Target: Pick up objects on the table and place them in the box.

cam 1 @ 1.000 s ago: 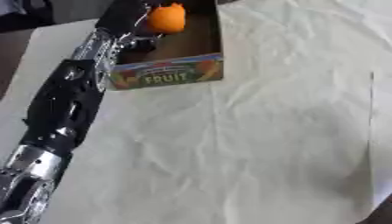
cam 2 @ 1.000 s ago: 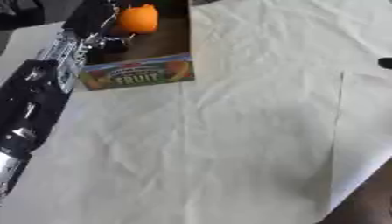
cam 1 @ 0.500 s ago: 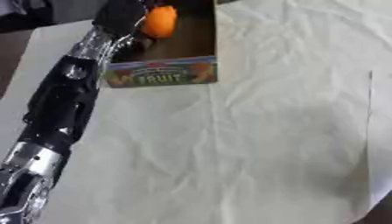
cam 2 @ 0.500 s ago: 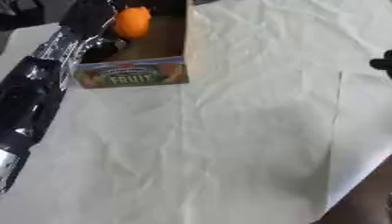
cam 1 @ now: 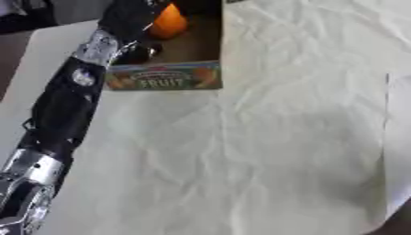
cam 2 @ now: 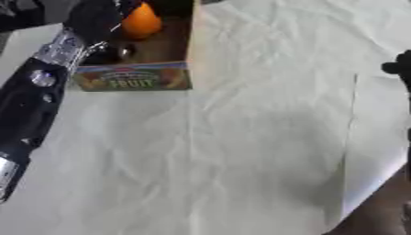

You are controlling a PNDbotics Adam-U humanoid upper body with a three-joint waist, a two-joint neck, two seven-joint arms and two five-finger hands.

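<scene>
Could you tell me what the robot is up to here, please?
The robot's left arm reaches across the pale cloth-covered table into the open cardboard box labelled FRUIT. The left robot hand is over the box beside an orange fruit, though whether its fingers grip it is unclear. At the right edge of the right eye view, a dark bit of the right robot hand shows.

My left hand (cam 1: 132,16) is over the open box (cam 1: 164,82), an orange fruit (cam 1: 168,22) just right of it; I can't see its fingers.
</scene>
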